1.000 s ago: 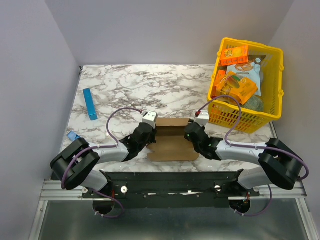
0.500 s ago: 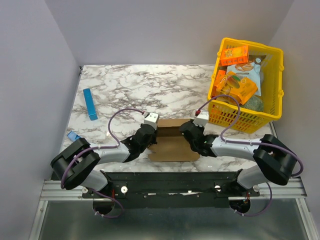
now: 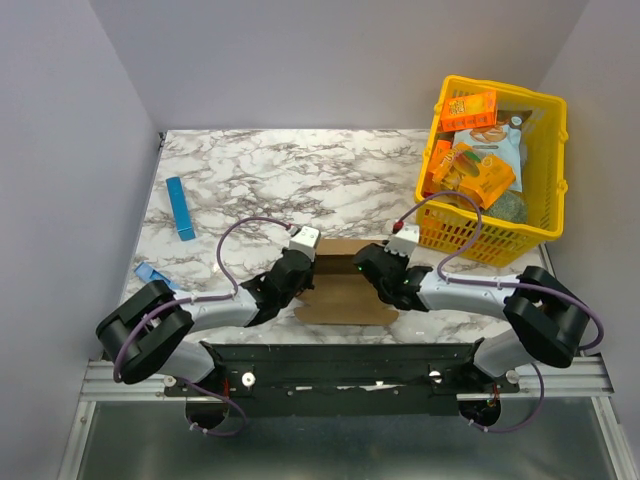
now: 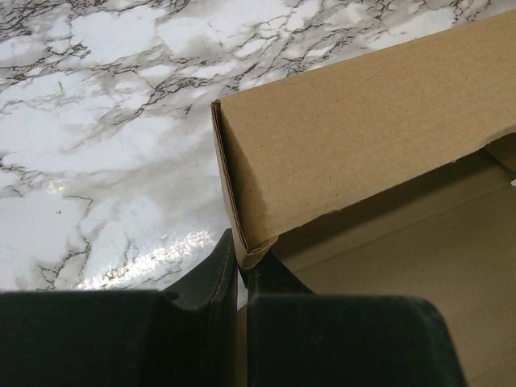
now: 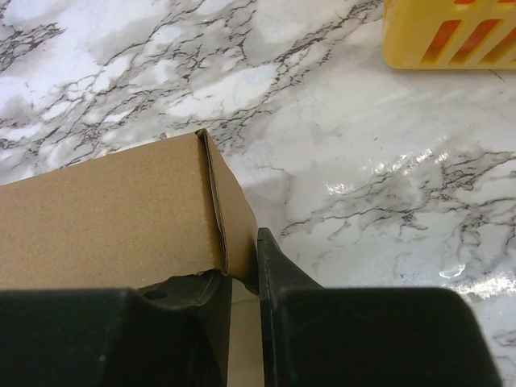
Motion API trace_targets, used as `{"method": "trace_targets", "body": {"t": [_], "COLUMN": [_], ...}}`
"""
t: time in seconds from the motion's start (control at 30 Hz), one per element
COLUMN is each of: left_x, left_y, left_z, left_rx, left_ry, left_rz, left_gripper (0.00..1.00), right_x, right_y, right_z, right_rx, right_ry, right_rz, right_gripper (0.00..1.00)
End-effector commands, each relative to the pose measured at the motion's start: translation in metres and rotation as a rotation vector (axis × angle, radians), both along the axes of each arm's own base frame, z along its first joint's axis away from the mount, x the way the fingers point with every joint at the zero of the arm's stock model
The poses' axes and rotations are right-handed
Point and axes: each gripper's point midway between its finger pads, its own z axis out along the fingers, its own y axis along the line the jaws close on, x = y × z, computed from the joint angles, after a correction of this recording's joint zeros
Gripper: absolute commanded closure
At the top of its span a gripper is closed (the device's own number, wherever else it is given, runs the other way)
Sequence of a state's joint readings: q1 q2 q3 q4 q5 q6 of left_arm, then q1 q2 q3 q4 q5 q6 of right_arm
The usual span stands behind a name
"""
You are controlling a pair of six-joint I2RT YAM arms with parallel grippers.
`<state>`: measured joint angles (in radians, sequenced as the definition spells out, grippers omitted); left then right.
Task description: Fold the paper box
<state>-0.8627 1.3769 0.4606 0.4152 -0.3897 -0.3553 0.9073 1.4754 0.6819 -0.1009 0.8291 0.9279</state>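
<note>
The paper box (image 3: pixel 340 288) is plain brown cardboard, lying near the table's front edge between my two arms, with its far wall folded up. My left gripper (image 3: pixel 304 272) is shut on the box's left side flap; in the left wrist view (image 4: pixel 242 262) both black fingers pinch the folded corner of the box (image 4: pixel 363 137). My right gripper (image 3: pixel 372 270) is shut on the box's right side flap; in the right wrist view (image 5: pixel 242 274) the fingers clamp the corner of the box (image 5: pixel 105 218).
A yellow basket (image 3: pixel 545 215) with orange snack boxes and bags stands at the back right; its corner shows in the right wrist view (image 5: pixel 451 36). A slim blue bar (image 3: pixel 180 208) lies at the left. A small blue item (image 3: pixel 148 272) lies near the left arm.
Both grippers have stayed almost in place at the box's side flaps. The box looks about as wide as before. The right gripper turned a little.
</note>
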Motion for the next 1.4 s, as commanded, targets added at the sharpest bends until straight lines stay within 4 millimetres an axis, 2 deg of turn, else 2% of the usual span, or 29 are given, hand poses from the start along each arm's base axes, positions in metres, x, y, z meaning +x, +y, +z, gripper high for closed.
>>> {"method": "trace_targets", "body": {"t": [0.0,0.27,0.57,0.73,0.87,1.13,1.27,1.3,1.37], "left_x": [0.014,0.013,0.012,0.012,0.012,0.011,0.011,0.01,0.013], "left_y": [0.022,0.029,0.025,0.029,0.033,0.027,0.019,0.019,0.016], "left_z": [0.024,0.035,0.036,0.035,0.036,0.037,0.029,0.024,0.019], "left_rx": [0.014,0.015,-0.002,0.005,0.012,-0.006,0.003,0.022,0.05], "left_ry": [-0.083,-0.111,-0.107,-0.11,-0.113,-0.111,-0.084,-0.066,-0.049], "left_rz": [0.118,0.133,0.119,0.135,0.147,0.119,0.092,0.087,0.082], "left_gripper": [1.0,1.0,1.0,1.0,1.0,1.0,1.0,1.0,1.0], "right_x": [-0.013,-0.022,-0.029,-0.033,-0.034,-0.032,-0.023,-0.023,-0.02], "right_y": [-0.083,-0.095,-0.103,-0.108,-0.112,-0.108,-0.094,-0.091,-0.084], "right_z": [-0.01,-0.016,-0.014,-0.018,-0.014,-0.013,-0.008,-0.007,-0.002], "right_rx": [-0.31,-0.353,-0.353,-0.383,-0.411,-0.404,-0.362,-0.347,-0.312], "right_ry": [0.006,0.036,0.045,0.068,0.074,0.079,0.064,0.07,0.062], "right_rz": [-0.2,-0.249,-0.311,-0.361,-0.4,-0.353,-0.293,-0.279,-0.24], "right_gripper": [0.86,0.86,0.86,0.86,0.86,0.85,0.77,0.67,0.57]}}
